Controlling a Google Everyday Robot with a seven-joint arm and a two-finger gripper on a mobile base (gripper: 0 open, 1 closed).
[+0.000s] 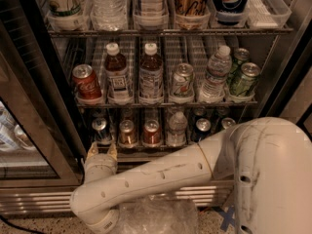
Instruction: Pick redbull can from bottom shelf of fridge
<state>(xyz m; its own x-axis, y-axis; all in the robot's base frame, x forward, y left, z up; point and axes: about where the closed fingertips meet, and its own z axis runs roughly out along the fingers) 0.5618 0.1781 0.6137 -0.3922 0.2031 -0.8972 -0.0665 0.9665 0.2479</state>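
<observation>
The fridge (44, 130) stands open with its wire racks in view. On the bottom shelf (146, 147) the redbull can (101, 129), slim with a silver top, stands at the far left. To its right are two copper-red cans (127, 133), a small water bottle (176, 127) and a darker navy can (202, 128). My gripper (101, 151) is just below and in front of the redbull can, fingers (91, 152) pointing forward at it, open and empty. My white arm (161, 174) crosses the lower picture.
The middle rack holds a red cola can (87, 82), two bottles (117, 72), a pale can (183, 80), a water bottle (214, 74) and green cans (243, 79). The glass door (19, 140) hangs open at the left. A steel base grille (39, 199) lies below.
</observation>
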